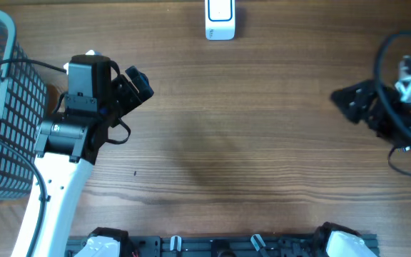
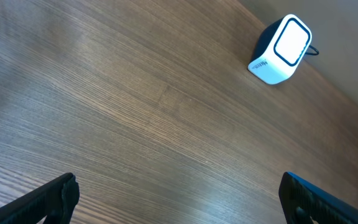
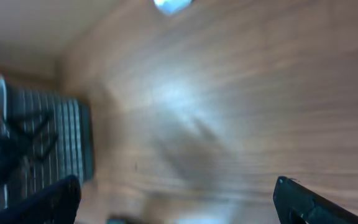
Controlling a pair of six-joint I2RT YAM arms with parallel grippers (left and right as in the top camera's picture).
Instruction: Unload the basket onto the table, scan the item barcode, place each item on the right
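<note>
No item with a barcode shows in any view. A white barcode scanner [image 1: 220,19] with a blue-rimmed window stands at the table's far edge, and the left wrist view has the scanner [image 2: 280,50] at upper right. My left gripper [image 1: 140,91] hangs open over bare wood at the left, its fingers [image 2: 51,198] wide apart around nothing. At the right side my right gripper [image 1: 342,101] points left, also open and empty. The right wrist view is blurred, with my right gripper [image 3: 176,202] spread over bare table.
A grey wire basket [image 1: 2,107] stands at the table's left edge beside the left arm, and the basket [image 3: 55,140] also shows in the right wrist view. Part of its inside is visible. Cables hang off both arms.
</note>
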